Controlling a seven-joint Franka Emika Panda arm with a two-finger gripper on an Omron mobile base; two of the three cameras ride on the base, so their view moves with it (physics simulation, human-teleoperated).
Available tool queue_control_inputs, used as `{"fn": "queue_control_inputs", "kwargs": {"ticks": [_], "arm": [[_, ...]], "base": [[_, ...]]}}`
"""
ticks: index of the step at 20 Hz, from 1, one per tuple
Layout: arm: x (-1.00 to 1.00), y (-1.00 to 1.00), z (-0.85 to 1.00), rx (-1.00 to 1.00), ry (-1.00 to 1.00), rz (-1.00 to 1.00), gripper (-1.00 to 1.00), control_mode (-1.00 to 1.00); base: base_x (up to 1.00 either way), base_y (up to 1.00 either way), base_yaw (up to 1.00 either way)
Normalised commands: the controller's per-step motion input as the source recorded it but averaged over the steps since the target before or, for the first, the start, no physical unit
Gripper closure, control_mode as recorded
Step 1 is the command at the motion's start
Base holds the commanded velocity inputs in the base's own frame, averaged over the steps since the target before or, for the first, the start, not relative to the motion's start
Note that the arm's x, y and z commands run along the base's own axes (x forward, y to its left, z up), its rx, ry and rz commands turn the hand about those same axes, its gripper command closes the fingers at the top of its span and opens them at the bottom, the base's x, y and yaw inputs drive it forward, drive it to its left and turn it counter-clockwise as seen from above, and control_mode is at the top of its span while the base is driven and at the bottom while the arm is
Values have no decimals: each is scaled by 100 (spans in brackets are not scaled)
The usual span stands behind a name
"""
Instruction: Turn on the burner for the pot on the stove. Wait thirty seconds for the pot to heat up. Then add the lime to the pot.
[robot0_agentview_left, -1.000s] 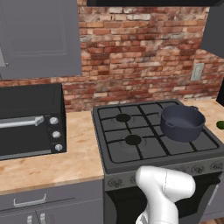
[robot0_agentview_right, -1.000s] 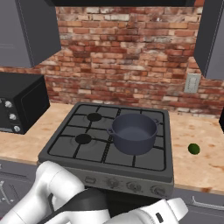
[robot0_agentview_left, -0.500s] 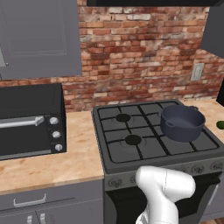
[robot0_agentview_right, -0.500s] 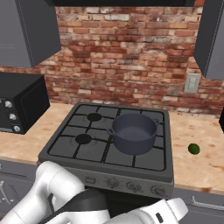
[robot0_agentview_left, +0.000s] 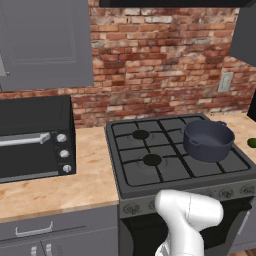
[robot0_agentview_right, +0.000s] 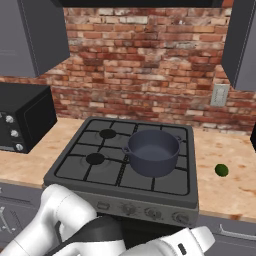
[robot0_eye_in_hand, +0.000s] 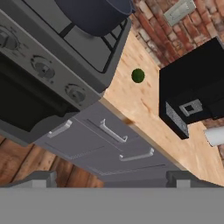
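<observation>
So you're basically sitting through the wait here. Nearest to you, the gripper (robot0_eye_in_hand: 109, 178) is hanging low in front of the cabinet drawers (robot0_eye_in_hand: 107, 131), jaws spread wide with nothing between them, tilted so it's looking up past the front of the stove (robot0_agentview_right: 125, 192).

Next up is the row of knobs (robot0_eye_in_hand: 42, 67) along the stove's front panel. I'm not seeing any flame or glow around the burners (robot0_agentview_left: 152, 160), but I'm guessing the burner is already turned on, and you're not touching a knob anymore. So this is still ahead of you: finishing the thirty-second wait, then fetching the fruit.

Going further in, the pot (robot0_agentview_right: 151, 152) is sitting upright on the grates, on the stove's right half and about midway back, mouth pointing straight up, looking empty. Being round, it isn't really showing a long axis except the line through its two small side handles, and that's running roughly left to right and slightly back.

The lime (robot0_agentview_right: 221, 170) is resting on the table (robot0_agentview_right: 235, 180) to the right of the stove, well apart from the pot. It's a little ball, so no real pointing direction to worry about. Past it, a black box-like appliance (robot0_eye_in_hand: 197, 94) is sitting further along the table.
</observation>
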Motion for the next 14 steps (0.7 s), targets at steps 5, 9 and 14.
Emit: {"fn": "queue_control_inputs", "kwargs": {"ticks": [5,9,14], "arm": [[0,0,0,0,0,0,-100,-100],[0,0,0,0,0,0,-100,-100],[0,0,0,0,0,0,-100,-100]], "base": [[0,0,0],[0,0,0],[0,0,0]]}}
